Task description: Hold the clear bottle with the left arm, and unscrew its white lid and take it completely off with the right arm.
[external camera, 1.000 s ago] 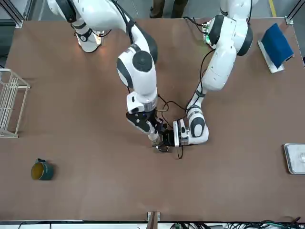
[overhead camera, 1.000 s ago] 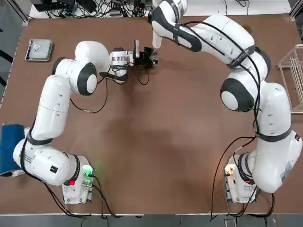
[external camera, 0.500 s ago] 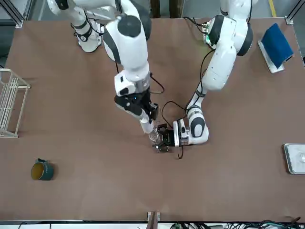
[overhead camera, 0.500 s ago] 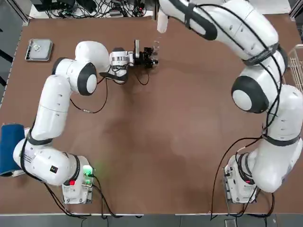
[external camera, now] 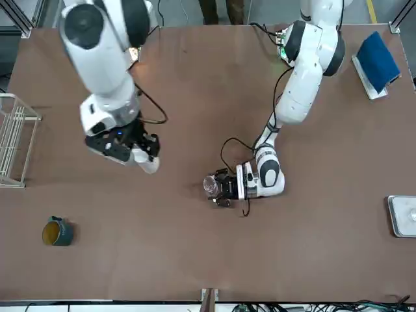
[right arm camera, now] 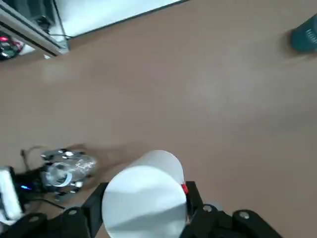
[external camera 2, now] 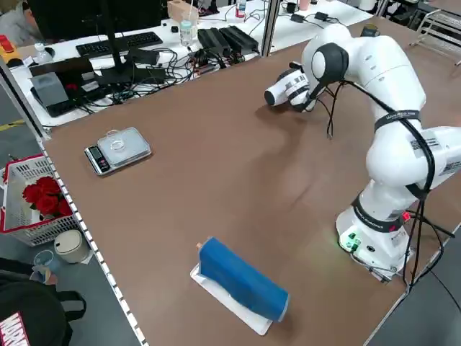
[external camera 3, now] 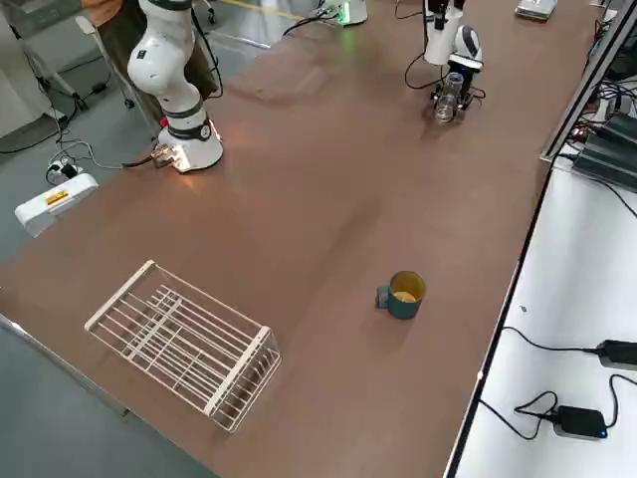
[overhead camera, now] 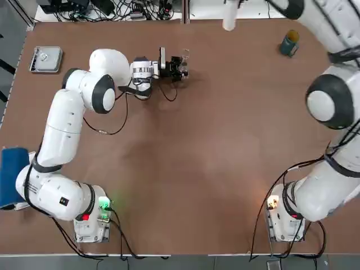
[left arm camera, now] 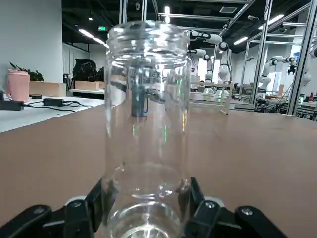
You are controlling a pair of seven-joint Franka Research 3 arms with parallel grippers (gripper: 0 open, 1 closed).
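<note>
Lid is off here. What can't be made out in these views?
- Right gripper: front view, the white lid covers its fingertips; top view, the edge cuts it off.
- Bottle: base cut off in the left wrist view.
- Left gripper: left side view, its own arm hides it.

Clear, colourless bottle (left arm camera: 147, 129) between black fingers (left arm camera: 200, 210); plain white lid (right arm camera: 143, 198) in black right gripper (external camera: 133, 153); white arms (overhead camera: 67, 126) with dark joint bands and black cables; brown table (overhead camera: 197, 157); teal mug (external camera 3: 402, 295), yellowish inside; blue roll (external camera 2: 241, 280) on white sheet; white wire rack (external camera 3: 184, 344); silver scale (overhead camera: 45, 59); red flowers (external camera 2: 42, 198) in white basket.
</note>
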